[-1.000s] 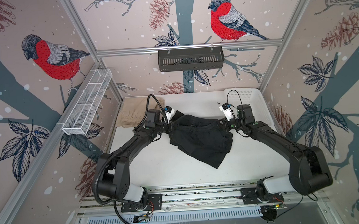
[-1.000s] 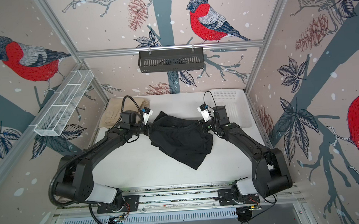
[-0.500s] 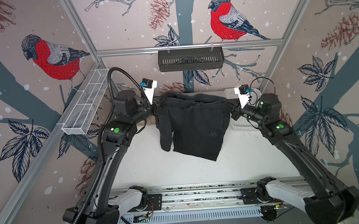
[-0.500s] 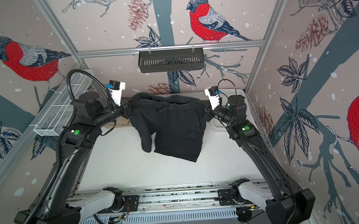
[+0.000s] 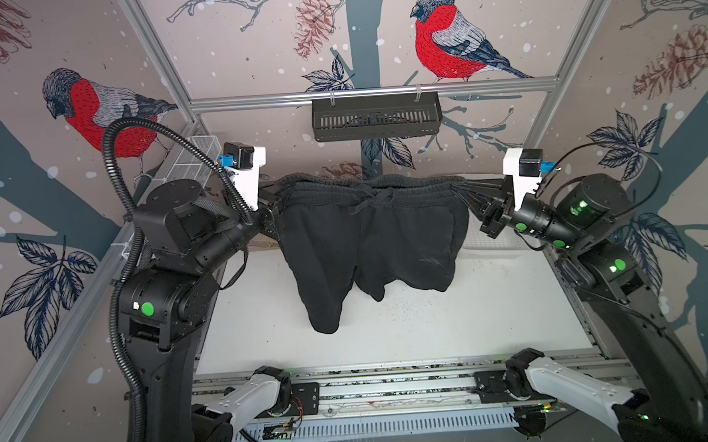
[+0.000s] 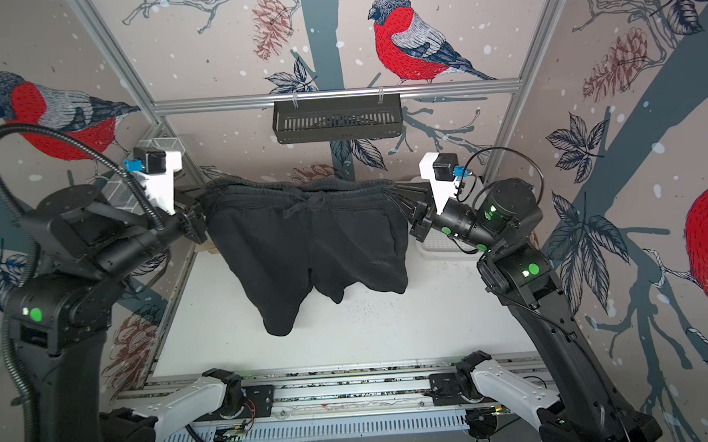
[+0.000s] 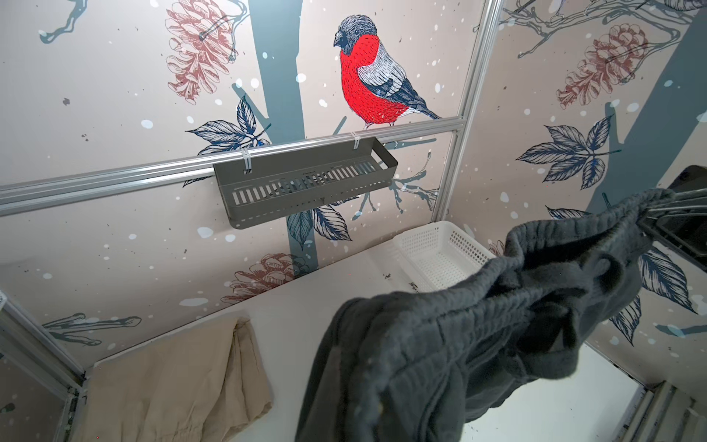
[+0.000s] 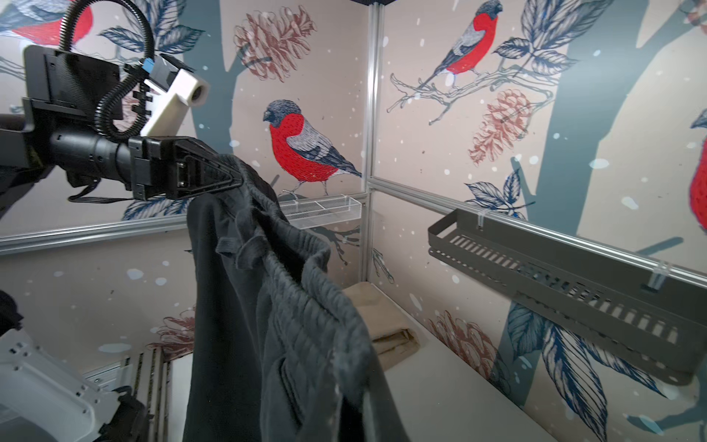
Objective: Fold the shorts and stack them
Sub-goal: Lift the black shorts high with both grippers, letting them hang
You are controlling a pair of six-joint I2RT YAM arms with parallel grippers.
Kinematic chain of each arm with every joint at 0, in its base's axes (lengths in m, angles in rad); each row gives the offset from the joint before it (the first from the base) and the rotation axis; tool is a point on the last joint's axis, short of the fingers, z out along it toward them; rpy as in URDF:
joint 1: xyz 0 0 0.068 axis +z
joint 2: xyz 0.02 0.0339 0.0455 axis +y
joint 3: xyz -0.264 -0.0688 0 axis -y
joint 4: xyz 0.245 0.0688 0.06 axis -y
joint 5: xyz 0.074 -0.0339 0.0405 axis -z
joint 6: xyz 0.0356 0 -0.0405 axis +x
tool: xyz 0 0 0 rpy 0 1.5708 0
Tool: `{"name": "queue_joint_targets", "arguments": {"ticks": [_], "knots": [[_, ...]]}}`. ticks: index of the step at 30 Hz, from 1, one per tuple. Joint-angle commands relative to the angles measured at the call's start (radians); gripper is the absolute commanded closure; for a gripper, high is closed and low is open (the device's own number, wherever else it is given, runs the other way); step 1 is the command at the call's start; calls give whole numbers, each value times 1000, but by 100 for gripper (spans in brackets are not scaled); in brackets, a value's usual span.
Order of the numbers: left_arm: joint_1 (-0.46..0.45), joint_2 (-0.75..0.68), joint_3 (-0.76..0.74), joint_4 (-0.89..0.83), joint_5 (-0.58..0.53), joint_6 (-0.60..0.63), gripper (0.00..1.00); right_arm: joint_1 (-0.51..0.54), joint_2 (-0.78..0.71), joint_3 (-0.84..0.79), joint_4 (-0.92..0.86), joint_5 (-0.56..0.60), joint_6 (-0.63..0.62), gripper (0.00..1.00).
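The black shorts (image 5: 370, 238) hang in the air above the white table (image 5: 473, 315), waistband up, drawstring at the middle, legs dangling free. My left gripper (image 5: 274, 195) is shut on the left end of the waistband. At the right end my right gripper (image 5: 465, 189) is shut on it too, and the band is stretched between them. The right wrist view shows the left gripper (image 8: 229, 178) pinching the gathered band. In both wrist views the cloth hides each camera's own jaws. The beige shorts (image 7: 172, 386) lie folded in the table's back left corner.
A white perforated basket (image 7: 440, 245) stands at the back right of the table. A dark slotted shelf (image 5: 376, 121) hangs on the back rail, and a clear wire rack (image 5: 199, 155) on the left wall. Both arm bases sit on the front rail.
Both arms have risen from the table and lifted the black shorts. The shorts went from crumpled on the surface to hanging spread out, with the grippers farther apart.
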Motion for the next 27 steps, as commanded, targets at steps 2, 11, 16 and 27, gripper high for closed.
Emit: {"name": "queue_joint_targets", "arguments": {"ticks": [2,11,16,27], "knots": [[3,-1,38,-80,-129,-45,100,57,-11,16,-111,124,-22,100],[4,81,-237,45,-332,-111,100,36,102,-86,-54,329,-26,100],[6,211,-397,309,-417,-90,100,-68,315,-120,80,271,-68,100],[6,-33,-483,428,-223,-47,100,-5,185,-86,21,124,-94,100]]}}
